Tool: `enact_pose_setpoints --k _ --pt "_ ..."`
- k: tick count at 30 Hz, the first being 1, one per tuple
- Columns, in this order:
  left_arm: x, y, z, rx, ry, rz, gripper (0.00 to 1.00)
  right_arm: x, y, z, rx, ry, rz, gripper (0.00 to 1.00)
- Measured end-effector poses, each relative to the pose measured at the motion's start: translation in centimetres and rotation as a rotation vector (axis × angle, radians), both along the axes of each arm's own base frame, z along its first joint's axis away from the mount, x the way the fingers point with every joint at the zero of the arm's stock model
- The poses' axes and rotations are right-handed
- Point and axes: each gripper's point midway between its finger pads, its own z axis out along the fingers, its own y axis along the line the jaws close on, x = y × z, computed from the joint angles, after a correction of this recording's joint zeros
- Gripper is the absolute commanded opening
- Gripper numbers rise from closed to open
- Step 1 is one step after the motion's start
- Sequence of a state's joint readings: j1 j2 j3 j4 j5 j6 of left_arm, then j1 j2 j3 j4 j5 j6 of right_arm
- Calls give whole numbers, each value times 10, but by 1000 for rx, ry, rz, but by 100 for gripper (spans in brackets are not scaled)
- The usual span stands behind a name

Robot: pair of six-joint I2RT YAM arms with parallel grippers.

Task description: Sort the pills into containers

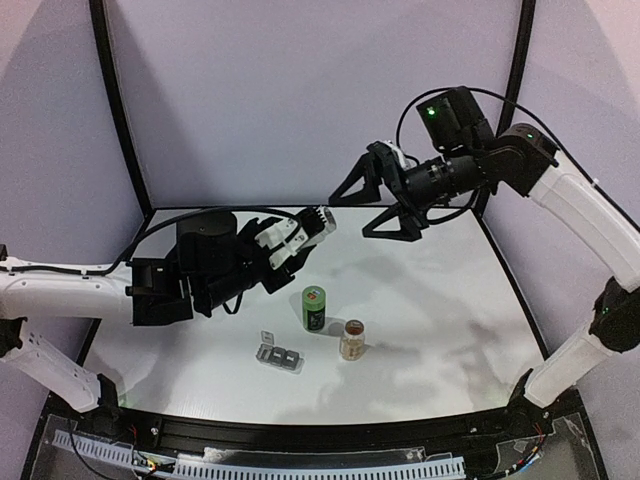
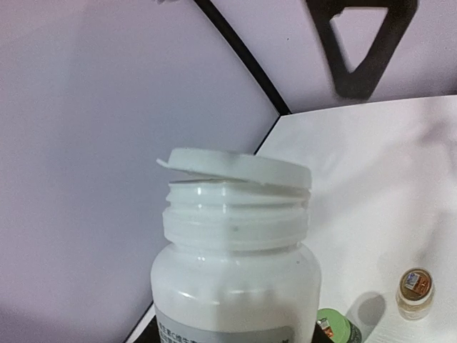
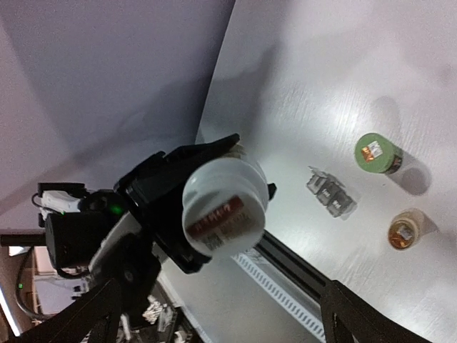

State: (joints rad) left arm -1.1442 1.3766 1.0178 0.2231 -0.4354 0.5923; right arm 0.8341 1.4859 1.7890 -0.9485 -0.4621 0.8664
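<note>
You are looking at a white tabletop [image 1: 430,330] where a green bottle [image 1: 314,308] is standing upright near a small amber bottle [image 1: 352,340], while a white bottle [image 2: 235,279] is hanging above it, its cap [image 2: 235,168] sitting askew

White arm links [image 1: 585,205], black joints [image 1: 160,290] — green indicator lights [image 1: 431,109], black cables [image 1: 140,238]

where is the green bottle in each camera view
Top external: the green bottle stands near the picture's centre.
Left wrist: only its cap shows at the bottom edge, just right of the large white bottle.
Right wrist: on the right side, above the middle, cap towards the camera.
Shared landmark: the small amber bottle stands close beside it in all three views.
</note>
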Motion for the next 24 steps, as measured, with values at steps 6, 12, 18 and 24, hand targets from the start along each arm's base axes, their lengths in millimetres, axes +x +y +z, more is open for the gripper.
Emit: enact_pose_setpoints --k 6,12,18,24 --pt "-1 -2 11 -9 -47 -6 1 15 31 -7 17 120 15 80" --pt "-1 -2 11 2 -58 -10 1 16 39 -11 21 180 17 52" --pt "-1 -2 14 -13 -65 -10 1 14 37 -9 33 184 12 42" --pt "-7 -6 9 -30 -48 -31 1 3 30 -14 108 144 32 38"
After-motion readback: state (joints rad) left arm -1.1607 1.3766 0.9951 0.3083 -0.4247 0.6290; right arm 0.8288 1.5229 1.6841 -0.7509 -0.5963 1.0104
